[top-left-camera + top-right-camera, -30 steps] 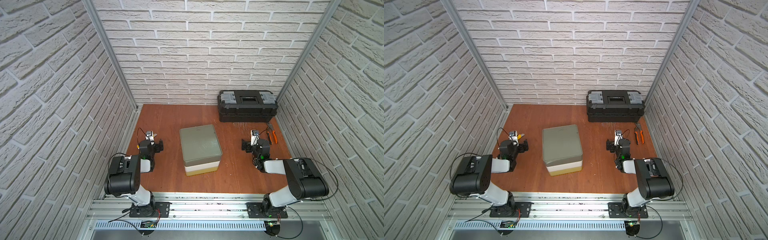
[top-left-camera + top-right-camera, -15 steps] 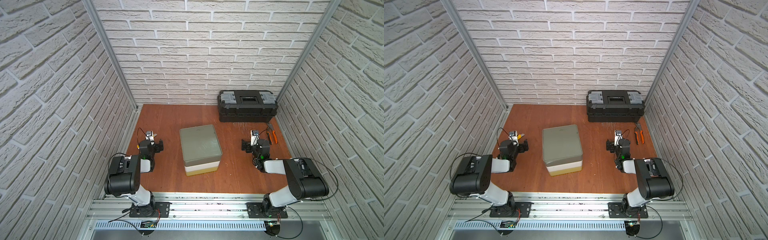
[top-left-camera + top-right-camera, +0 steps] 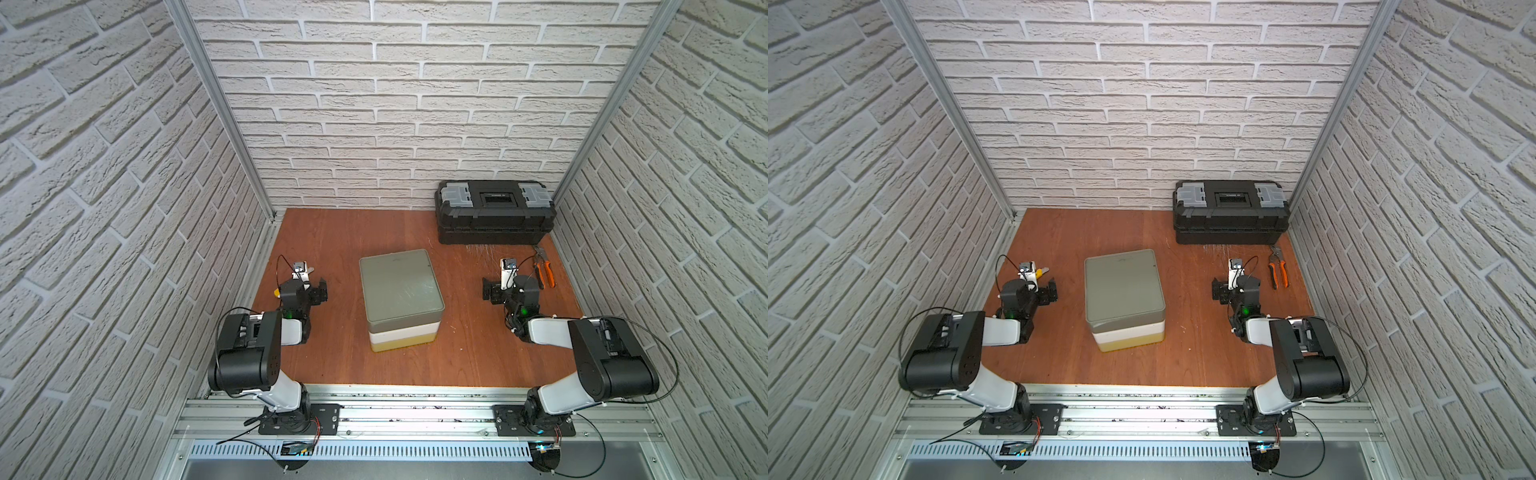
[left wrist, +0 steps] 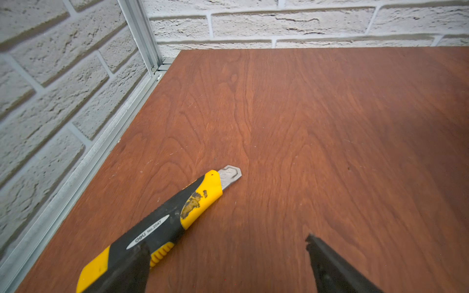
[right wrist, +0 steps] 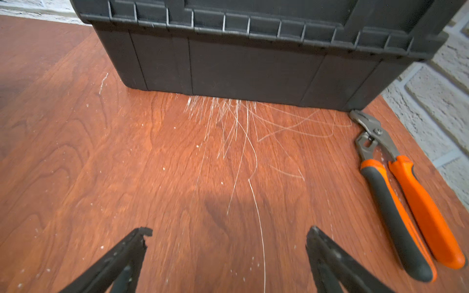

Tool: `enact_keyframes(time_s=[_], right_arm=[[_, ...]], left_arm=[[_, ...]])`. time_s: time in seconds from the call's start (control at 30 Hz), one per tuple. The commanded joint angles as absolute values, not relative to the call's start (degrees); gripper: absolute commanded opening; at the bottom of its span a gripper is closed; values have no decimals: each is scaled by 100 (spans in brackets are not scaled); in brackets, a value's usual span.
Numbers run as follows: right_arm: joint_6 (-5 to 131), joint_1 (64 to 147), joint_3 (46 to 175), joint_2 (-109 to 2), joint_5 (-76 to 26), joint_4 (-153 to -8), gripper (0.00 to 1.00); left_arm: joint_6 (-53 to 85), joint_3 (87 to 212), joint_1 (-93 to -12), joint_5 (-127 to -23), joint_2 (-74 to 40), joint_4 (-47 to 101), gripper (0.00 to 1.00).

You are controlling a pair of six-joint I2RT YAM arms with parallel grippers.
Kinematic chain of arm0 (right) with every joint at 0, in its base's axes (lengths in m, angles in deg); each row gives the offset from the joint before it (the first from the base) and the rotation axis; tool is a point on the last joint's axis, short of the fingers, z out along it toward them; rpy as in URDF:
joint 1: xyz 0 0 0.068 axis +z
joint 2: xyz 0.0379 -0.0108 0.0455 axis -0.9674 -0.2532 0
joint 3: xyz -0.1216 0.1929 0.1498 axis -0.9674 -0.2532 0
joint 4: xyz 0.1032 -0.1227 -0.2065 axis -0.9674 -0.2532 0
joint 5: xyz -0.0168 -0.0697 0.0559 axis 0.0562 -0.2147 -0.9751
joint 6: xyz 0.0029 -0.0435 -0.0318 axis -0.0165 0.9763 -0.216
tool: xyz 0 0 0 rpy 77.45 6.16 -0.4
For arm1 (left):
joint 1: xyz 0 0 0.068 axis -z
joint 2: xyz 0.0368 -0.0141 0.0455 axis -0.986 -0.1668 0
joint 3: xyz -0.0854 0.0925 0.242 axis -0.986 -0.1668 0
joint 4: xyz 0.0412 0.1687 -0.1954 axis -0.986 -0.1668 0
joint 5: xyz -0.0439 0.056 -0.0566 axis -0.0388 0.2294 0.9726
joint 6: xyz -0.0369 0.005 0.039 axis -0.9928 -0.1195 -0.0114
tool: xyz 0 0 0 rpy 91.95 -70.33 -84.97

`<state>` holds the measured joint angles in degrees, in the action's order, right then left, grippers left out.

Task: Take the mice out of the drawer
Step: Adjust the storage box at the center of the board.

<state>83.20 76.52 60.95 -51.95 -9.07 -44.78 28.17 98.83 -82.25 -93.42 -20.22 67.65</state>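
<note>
Utility knife [image 4: 165, 223] on table [image 4: 330, 126]; pliers [image 5: 392, 215] just beside toolbox [image 5: 253, 63].

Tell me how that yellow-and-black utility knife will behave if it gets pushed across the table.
The utility knife looks rigid and lies flat, so it would probably slide or pivot, not roll. Its metal tip protrudes and might scratch the table.

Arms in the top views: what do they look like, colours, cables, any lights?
Both the left arm and right arm have bulky black joint housings, white links, looping black cables and a green light near the wrist. Left end effector and right end effector are slim, black, with notched tips.
</note>
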Motion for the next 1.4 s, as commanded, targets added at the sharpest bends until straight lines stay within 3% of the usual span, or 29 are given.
enact_keyframes(time_s=[0.0, 0.1, 0.23, 0.53, 0.77, 1.07, 1.37], right_arm=[[8571, 7952, 6761, -4913, -494, -5452, 100], [8618, 8417, 7339, -4817, 407, -6398, 100], [7758, 8674, 8134, -4525, 668, -7868, 99], [7072, 9627, 8236, -3956, 463, -9404, 99], [6837, 10216, 7992, -3616, 306, -9780, 99], [6884, 10793, 8181, -3725, 5, -10062, 99], [6658, 11038, 8093, -3705, -317, -9916, 98]], left_arm=[[2817, 10681, -7902, -10622, -1233, 5473, 98], [2200, 11596, -7684, -11577, -977, 4063, 98], [1823, 12940, -7107, -12685, -993, 1834, 98], [-199, 14226, -5986, -13034, -1685, -735, 98], [-1988, 14120, -5182, -13449, -2021, -2063, 98], [-2204, 14514, -4788, -13211, -2395, -1932, 98], [-1593, 14995, -5115, -12491, -3068, -564, 98]])
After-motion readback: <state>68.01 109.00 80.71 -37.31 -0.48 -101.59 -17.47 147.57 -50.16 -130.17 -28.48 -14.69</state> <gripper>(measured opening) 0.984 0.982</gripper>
